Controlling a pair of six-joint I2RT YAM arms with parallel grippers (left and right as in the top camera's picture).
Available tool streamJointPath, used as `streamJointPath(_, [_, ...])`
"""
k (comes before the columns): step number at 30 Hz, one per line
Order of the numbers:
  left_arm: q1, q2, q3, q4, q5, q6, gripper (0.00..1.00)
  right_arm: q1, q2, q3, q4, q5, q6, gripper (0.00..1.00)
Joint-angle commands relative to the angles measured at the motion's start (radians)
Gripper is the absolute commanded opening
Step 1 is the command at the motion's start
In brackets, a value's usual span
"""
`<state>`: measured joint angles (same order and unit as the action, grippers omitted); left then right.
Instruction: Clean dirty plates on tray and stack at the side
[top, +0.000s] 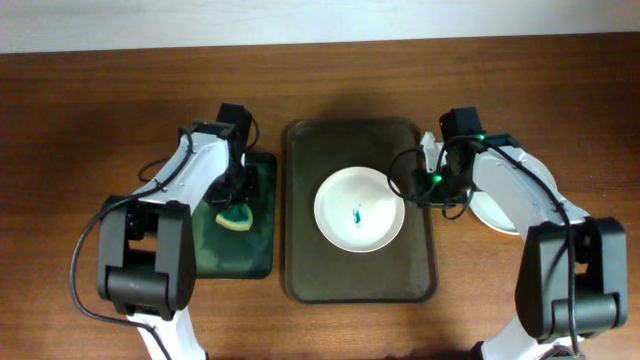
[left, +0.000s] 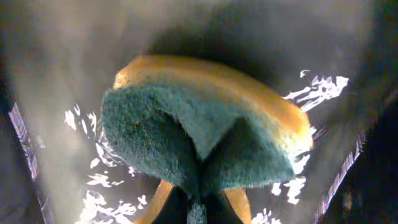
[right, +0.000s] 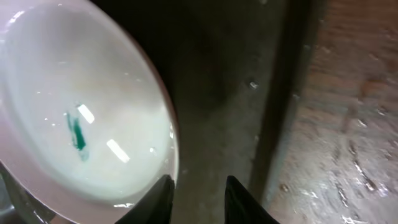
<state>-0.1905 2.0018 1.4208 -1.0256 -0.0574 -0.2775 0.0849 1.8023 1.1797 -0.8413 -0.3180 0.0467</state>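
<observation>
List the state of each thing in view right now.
Round white plate on large dark olive-brown rectangular tray: dirty, teal smear in centre.
White plate right of tray: off tray, partly hidden.
Yellow-green sponge: folded, pinched.
Left fingers: shut on sponge.
Right fingers: open, empty.

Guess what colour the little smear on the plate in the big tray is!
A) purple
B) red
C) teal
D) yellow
C: the plate lying on the tray has a small teal mark in its middle, seen in both the overhead and right wrist views.
</observation>
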Motion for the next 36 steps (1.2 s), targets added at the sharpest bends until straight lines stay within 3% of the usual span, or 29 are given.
streamJointPath(1, [0.001,-0.034,0.237,-0.123,0.116,0.026,0.00,0.034,0.061,-0.004,0.034,-0.055,-0.031,0.28])
streamJointPath(3, [-0.016,-0.034,0.353,-0.166,0.195,0.026,0.00,0.052,0.100,-0.004,0.082,-0.070,-0.016,0.24])
streamJointPath(6, [-0.075,-0.028,0.374,-0.095,0.338,-0.025,0.00,0.053,0.117,-0.004,0.117,-0.010,0.072,0.04])
streamJointPath(10, [-0.190,0.011,0.317,0.020,0.339,-0.138,0.00,0.053,0.117,-0.003,0.124,-0.011,0.121,0.04])
streamJointPath(14, [-0.373,0.167,0.313,0.110,0.331,-0.192,0.00,0.053,0.117,-0.003,0.124,-0.011,0.146,0.04])
streamJointPath(21, [-0.452,0.314,0.313,0.166,0.470,-0.233,0.00,0.053,0.117,-0.003,0.124,-0.011,0.146,0.04])
streamJointPath(22, [-0.436,0.313,0.314,0.161,0.459,-0.205,0.00,0.053,0.117,-0.003,0.124,-0.011,0.146,0.04])
streamJointPath(26, [-0.362,0.313,0.388,-0.053,-0.032,-0.204,0.00,0.052,0.117,-0.003,0.124,-0.010,0.146,0.04])
streamJointPath(28, [-0.336,0.313,0.420,-0.095,-0.100,-0.204,0.00,0.053,0.117,-0.003,0.124,-0.011,0.146,0.04])
streamJointPath(30, [-0.339,0.315,0.419,-0.064,-0.019,-0.203,0.00,0.053,0.117,-0.003,0.124,-0.011,0.146,0.04])
streamJointPath(34, [-0.393,0.354,0.419,0.064,0.426,-0.140,0.00,0.053,0.117,-0.003,0.129,-0.011,0.157,0.04])
streamJointPath(36, [-0.441,0.372,0.418,0.090,0.535,-0.140,0.00,0.053,0.117,-0.003,0.151,-0.012,0.199,0.04])
